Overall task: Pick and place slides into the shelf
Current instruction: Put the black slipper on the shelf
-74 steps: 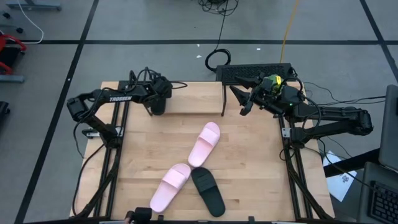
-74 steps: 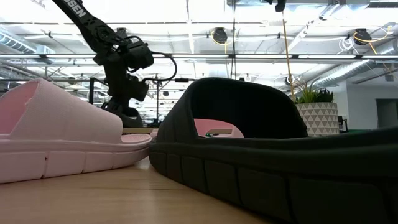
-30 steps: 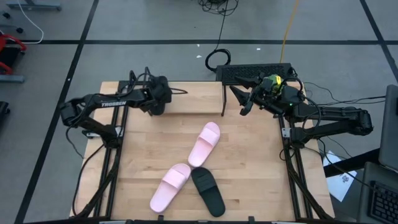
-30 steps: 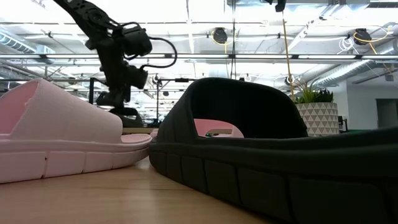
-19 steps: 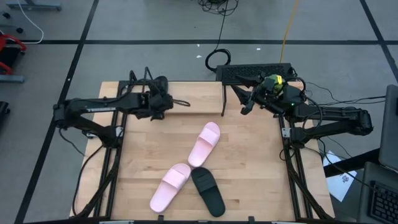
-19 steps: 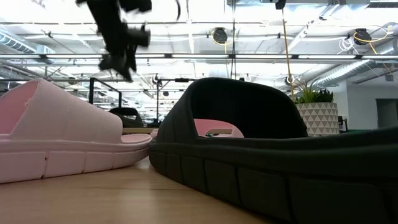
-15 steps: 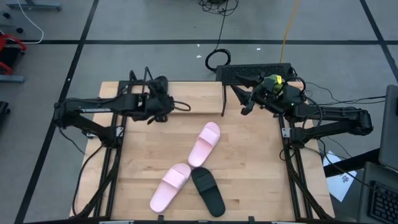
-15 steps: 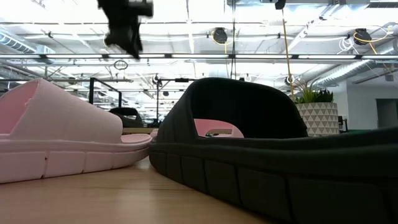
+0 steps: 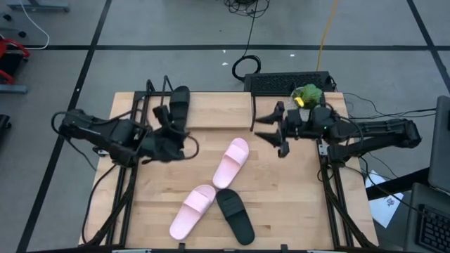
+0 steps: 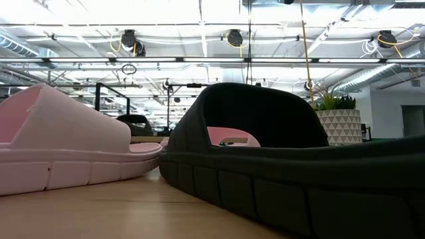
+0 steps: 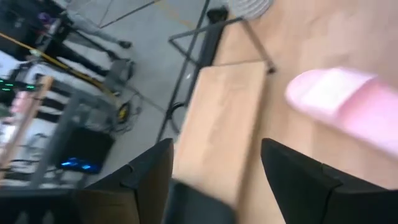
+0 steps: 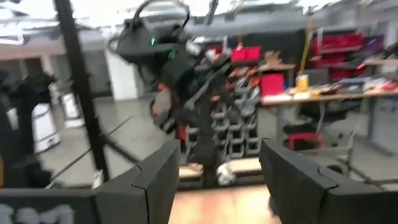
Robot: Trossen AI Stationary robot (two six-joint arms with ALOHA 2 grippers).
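Observation:
One black slide lies on the left part of the shelf, a light board with black wire ends at the table's far side. Two pink slides and a second black slide lie on the table; the near pink slide and the black slide lie with their far ends against the near end of the far pink slide. My left gripper hangs open over the table just near of the shelf, left of the far pink slide. My right gripper is open by the shelf's right end, pointing left. Both hold nothing.
A black keyboard sits beyond the table's far edge, with a green-and-yellow object near it. Cables run along the floor behind. The low view is filled by the near pink slide and the black slide.
My left gripper has risen from the shelf and swung toward the table's near edge, leaving the black slide lying on the shelf's left part. My right gripper has moved a little nearer.

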